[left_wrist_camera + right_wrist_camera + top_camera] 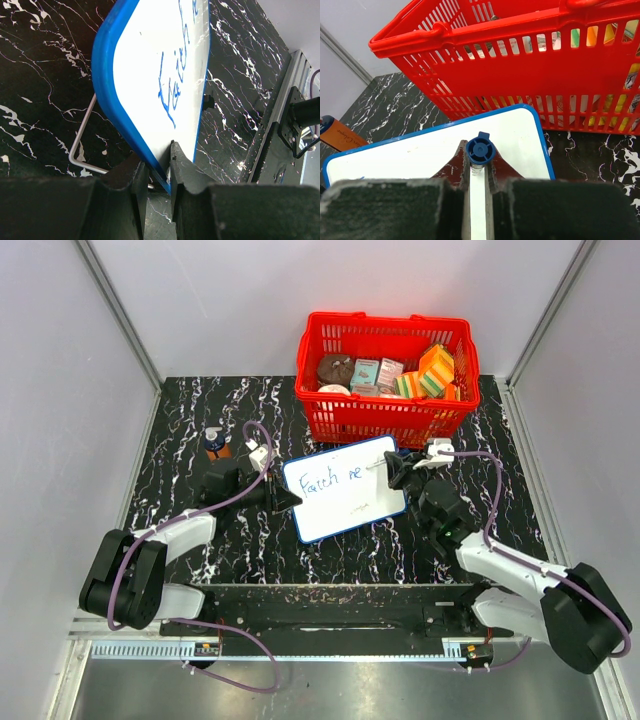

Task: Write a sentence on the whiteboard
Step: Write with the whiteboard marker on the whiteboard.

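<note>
The whiteboard [350,502], white with a blue frame, stands tilted in the middle of the black marbled table. Blue handwriting, the sentence [324,480], reads "Faith ne" on its upper part. My left gripper [287,499] is shut on the board's left edge; the left wrist view shows the jaws [159,162] pinching the blue frame of the whiteboard [150,75], with the sentence [176,75] running away from them. My right gripper [394,472] is shut on a blue marker [480,149], held over the whiteboard [410,157] near its right edge. The marker's tip is hidden.
A red basket [385,380] full of packets stands just behind the board, also close ahead as the basket [520,70] in the right wrist view. A small orange and blue bottle [215,444] stands at the back left. A wire stand [82,135] props the board from behind.
</note>
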Tool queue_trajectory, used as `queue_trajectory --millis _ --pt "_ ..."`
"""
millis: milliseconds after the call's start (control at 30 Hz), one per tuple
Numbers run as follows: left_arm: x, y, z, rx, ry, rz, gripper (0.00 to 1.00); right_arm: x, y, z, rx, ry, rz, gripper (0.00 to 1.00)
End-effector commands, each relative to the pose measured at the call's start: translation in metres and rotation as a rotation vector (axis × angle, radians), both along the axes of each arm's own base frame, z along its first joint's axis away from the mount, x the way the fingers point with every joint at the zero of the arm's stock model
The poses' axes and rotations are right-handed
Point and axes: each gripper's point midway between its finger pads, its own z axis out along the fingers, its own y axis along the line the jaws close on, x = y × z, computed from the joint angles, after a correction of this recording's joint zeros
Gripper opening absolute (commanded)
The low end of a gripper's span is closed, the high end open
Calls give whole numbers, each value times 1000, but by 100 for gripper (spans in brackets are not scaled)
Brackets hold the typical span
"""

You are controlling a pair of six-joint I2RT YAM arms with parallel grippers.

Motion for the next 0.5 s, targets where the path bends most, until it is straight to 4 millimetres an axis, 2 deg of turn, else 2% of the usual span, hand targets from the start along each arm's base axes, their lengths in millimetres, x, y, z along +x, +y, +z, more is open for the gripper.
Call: queue_trajectory --millis 0,200,467 --pt "23 14 -3 107 -145 53 0 8 5 32 59 -75 12 0" --pt "23 13 -3 108 -144 52 0 9 11 34 66 -79 34 0" --pt "23 14 -3 108 -145 55 0 8 11 24 61 -62 36 0"
